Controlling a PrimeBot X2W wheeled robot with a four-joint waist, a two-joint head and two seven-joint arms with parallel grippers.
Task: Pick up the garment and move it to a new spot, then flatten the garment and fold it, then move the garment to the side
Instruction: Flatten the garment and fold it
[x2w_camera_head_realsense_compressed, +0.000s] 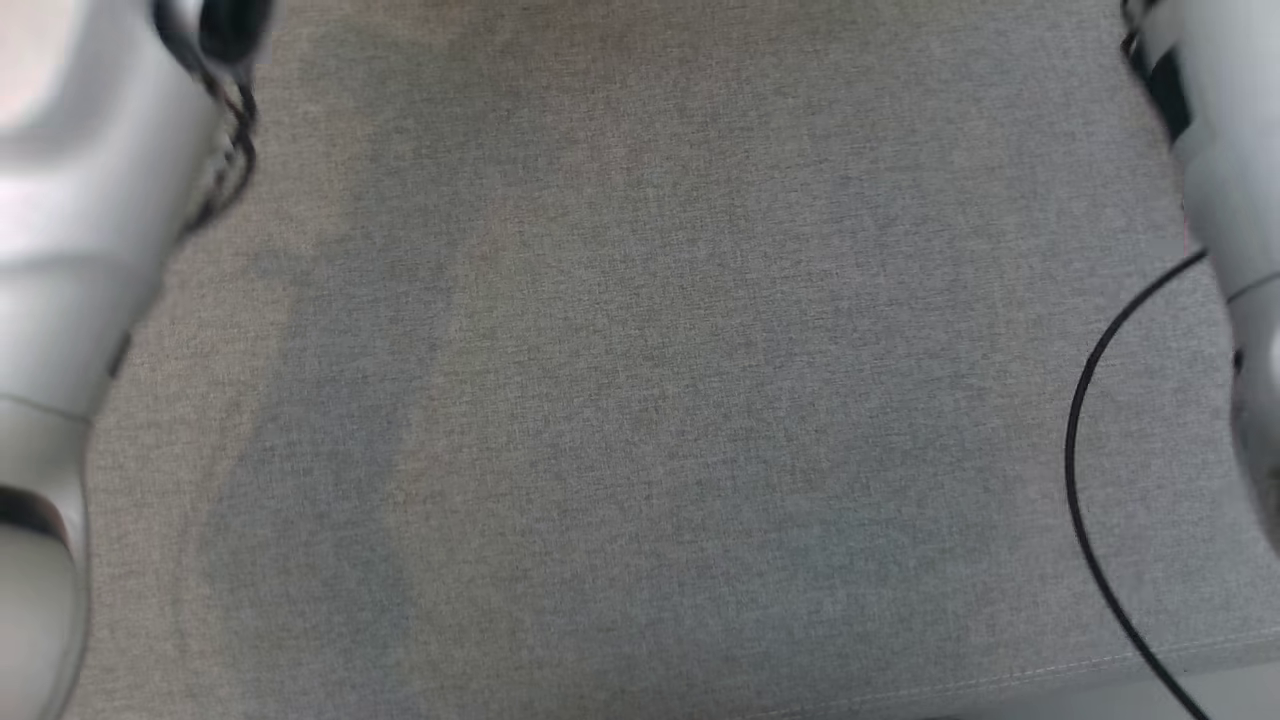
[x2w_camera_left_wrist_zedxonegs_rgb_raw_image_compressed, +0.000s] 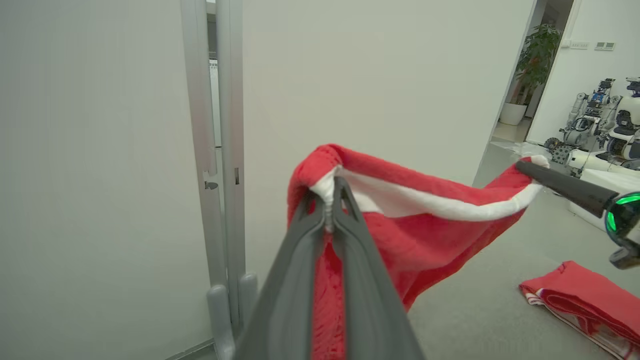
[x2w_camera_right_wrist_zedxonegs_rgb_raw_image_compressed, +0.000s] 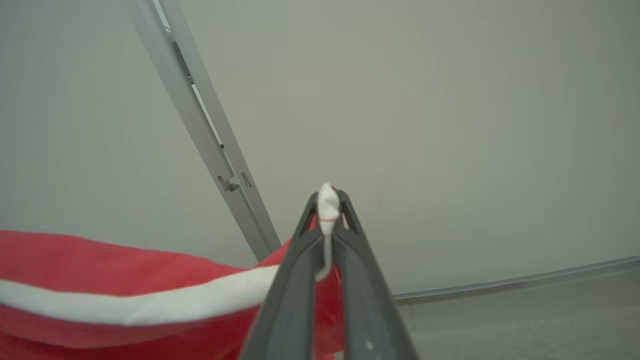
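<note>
Your left hand (x2w_camera_left_wrist_zedxonegs_rgb_raw_image_compressed: 330, 200) has its two dark fingers pressed together, pinching a corner of the red fleece garment with a white band (x2w_camera_left_wrist_zedxonegs_rgb_raw_image_compressed: 425, 235). A tuft of the white edging pokes out between the fingertips. Your right hand (x2w_camera_right_wrist_zedxonegs_rgb_raw_image_compressed: 328, 200) is closed the same way on another corner, with a small white nub showing at its tips.

The garment hangs in the air between the two hands. Its white-banded edge is stretched from one pinch to the other and sags a little in the middle, and the red body drapes below it.

In the head view, both pale forearms rise at the left and right edges above the grey woven-fabric surface (x2w_camera_head_realsense_compressed: 640, 400). A thin black cable (x2w_camera_head_realsense_compressed: 1080, 450) loops beside the right forearm.

Beyond the garment stands a plain white wall (x2w_camera_left_wrist_zedxonegs_rgb_raw_image_compressed: 375, 75) with a grey metal door frame (x2w_camera_left_wrist_zedxonegs_rgb_raw_image_compressed: 220, 150). To the right and lower down, a folded red cloth with pale trim (x2w_camera_left_wrist_zedxonegs_rgb_raw_image_compressed: 585, 295) lies on a grey surface. Far off to the right, a green potted plant (x2w_camera_left_wrist_zedxonegs_rgb_raw_image_compressed: 532, 55) stands in a doorway, with several parked white robots (x2w_camera_left_wrist_zedxonegs_rgb_raw_image_compressed: 600, 115) near it.
</note>
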